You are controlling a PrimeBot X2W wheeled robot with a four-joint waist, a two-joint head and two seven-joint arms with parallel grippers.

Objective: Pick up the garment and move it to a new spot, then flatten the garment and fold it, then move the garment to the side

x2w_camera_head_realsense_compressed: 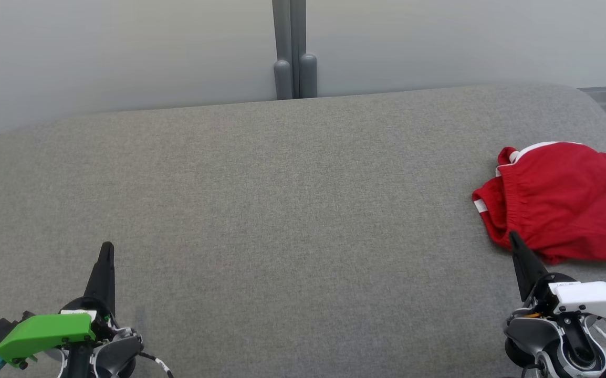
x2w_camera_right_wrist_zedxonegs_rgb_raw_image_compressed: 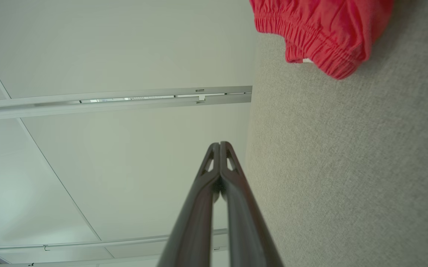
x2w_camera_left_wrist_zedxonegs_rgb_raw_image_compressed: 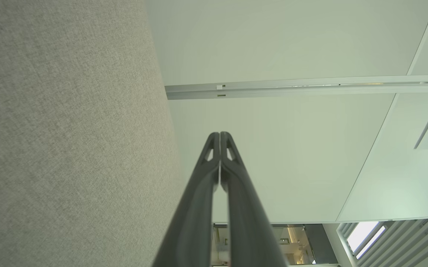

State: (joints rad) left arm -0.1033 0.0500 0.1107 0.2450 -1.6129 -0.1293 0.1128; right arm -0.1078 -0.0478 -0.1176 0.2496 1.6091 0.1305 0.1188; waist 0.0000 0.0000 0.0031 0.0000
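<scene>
The garment (x2w_camera_head_realsense_compressed: 565,199) is a red pair of shorts with white trim, lying crumpled at the right edge of the grey fabric table (x2w_camera_head_realsense_compressed: 282,210). Its elastic waistband (x2w_camera_right_wrist_zedxonegs_rgb_raw_image_compressed: 310,40) appears at the top of the right wrist view. My right gripper (x2w_camera_head_realsense_compressed: 514,239) is shut and empty, its tip just at the garment's near edge; whether it touches the cloth I cannot tell. In its own wrist view my right gripper (x2w_camera_right_wrist_zedxonegs_rgb_raw_image_compressed: 220,144) shows its fingers pressed together. My left gripper (x2w_camera_head_realsense_compressed: 107,247) is shut and empty at the lower left, far from the garment, and my left gripper (x2w_camera_left_wrist_zedxonegs_rgb_raw_image_compressed: 220,133) looks the same in its own view.
A grey post (x2w_camera_head_realsense_compressed: 293,50) stands behind the table's far edge against a pale wall (x2w_camera_head_realsense_compressed: 124,52). The table's rounded corners lie at the far left and far right. Broad bare fabric stretches between the two grippers.
</scene>
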